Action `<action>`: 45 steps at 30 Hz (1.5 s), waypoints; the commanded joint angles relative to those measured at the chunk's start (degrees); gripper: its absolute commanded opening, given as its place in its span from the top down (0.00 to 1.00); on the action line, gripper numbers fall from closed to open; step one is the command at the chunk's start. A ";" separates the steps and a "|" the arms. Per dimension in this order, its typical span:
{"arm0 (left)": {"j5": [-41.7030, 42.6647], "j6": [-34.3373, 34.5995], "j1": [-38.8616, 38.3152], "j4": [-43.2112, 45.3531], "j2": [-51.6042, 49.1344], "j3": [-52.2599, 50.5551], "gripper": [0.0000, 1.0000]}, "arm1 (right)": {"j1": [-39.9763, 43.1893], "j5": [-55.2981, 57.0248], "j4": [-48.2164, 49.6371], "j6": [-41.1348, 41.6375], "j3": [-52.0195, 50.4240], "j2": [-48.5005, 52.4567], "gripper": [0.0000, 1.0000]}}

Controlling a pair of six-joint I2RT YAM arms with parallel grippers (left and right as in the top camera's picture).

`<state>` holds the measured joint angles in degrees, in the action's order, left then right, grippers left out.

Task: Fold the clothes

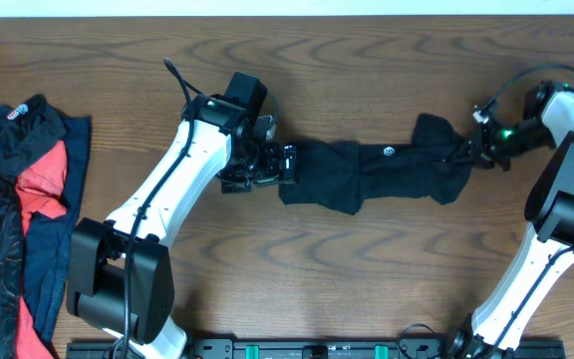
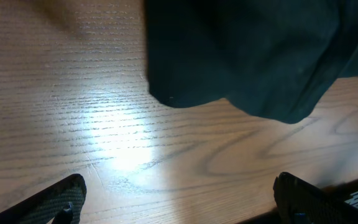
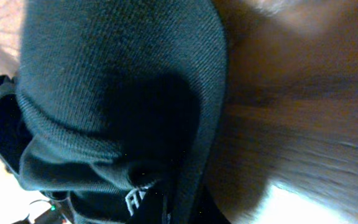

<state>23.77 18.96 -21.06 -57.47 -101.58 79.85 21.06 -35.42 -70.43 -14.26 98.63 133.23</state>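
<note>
A plain black garment with a small white logo lies bunched in a long strip across the middle of the table. My left gripper stands open at its left end. In the left wrist view its two fingers are spread wide over bare wood, and the garment's edge lies just ahead of them. My right gripper is shut on the garment's gathered right end. The left and middle of the right wrist view are covered by black fabric bearing a white print, which hides the fingers.
A pile of other clothes, black-patterned, red and navy, lies at the table's left edge. The wooden table shows bare in front of and behind the black garment. The arm bases stand along the front edge.
</note>
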 commanded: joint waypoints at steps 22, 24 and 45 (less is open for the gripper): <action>-3.50 -1.11 0.15 0.00 -0.22 0.52 0.02 | -19.54 19.19 -19.76 7.13 30.01 -6.38 0.99; -4.57 -1.11 0.17 0.00 -0.22 0.52 0.02 | -22.51 20.68 -21.14 8.31 32.04 -6.38 0.99; -9.25 0.20 24.02 0.98 -0.22 0.52 0.02 | -43.95 24.06 -26.38 15.08 36.41 -6.38 0.99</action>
<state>14.92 19.84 0.99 -55.72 -101.58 79.85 -20.69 -11.07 -96.86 -1.61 133.71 129.14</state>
